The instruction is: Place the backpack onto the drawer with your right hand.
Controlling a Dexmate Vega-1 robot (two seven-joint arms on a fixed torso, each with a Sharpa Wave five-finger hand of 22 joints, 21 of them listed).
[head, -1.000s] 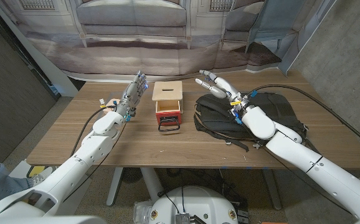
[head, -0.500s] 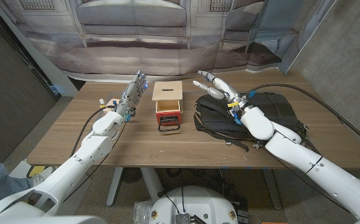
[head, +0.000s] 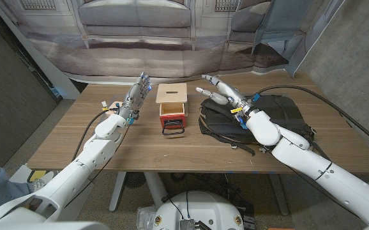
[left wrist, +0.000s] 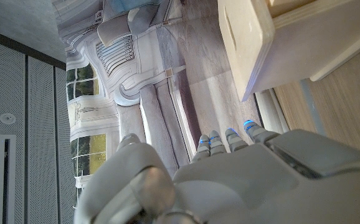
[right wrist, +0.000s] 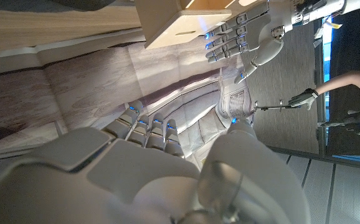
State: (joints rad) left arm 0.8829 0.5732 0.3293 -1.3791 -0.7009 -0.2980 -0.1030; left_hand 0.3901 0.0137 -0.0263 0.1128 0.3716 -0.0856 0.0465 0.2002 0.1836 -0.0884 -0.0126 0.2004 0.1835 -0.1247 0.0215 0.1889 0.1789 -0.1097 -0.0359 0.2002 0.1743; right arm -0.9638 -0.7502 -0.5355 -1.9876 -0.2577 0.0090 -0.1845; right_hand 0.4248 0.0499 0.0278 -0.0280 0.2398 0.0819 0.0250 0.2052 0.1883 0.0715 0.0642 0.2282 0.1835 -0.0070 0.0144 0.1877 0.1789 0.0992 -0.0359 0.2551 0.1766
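**Backpack not yet picked up, right hand hovering open above it**

Going from the left side of the table: I am keeping my left hand (head: 135, 97) raised just beside the small wooden drawer box, palm upright and fingers extended and apart, holding nothing. In the left wrist view that hand (left wrist: 230, 180) is looking past its own fingertips at the pale side of the drawer box (left wrist: 273, 43), close by but not touching.

In the middle, the drawer box (head: 172, 107) is sitting on the wooden table (head: 76, 137), its pale lid on top with a slot in it, its red drawer front facing me with a dark handle hanging below it. Nothing is lying on its top.

To the right of it, just beside the box, the black backpack (head: 280, 118) is lying flat on the table, straps trailing toward the near edge. I am holding my right hand (head: 226, 94) over the pack's left, far corner, fingers spread and pointing toward the drawer box, gripping nothing. Whether the fingers are brushing the fabric I cannot tell.

My reading is that the task is at its very start: the pack is ungrasped and unlifted. Left to do: closing the right hand on the pack, lifting it, carrying it leftward, and setting it on the lid.
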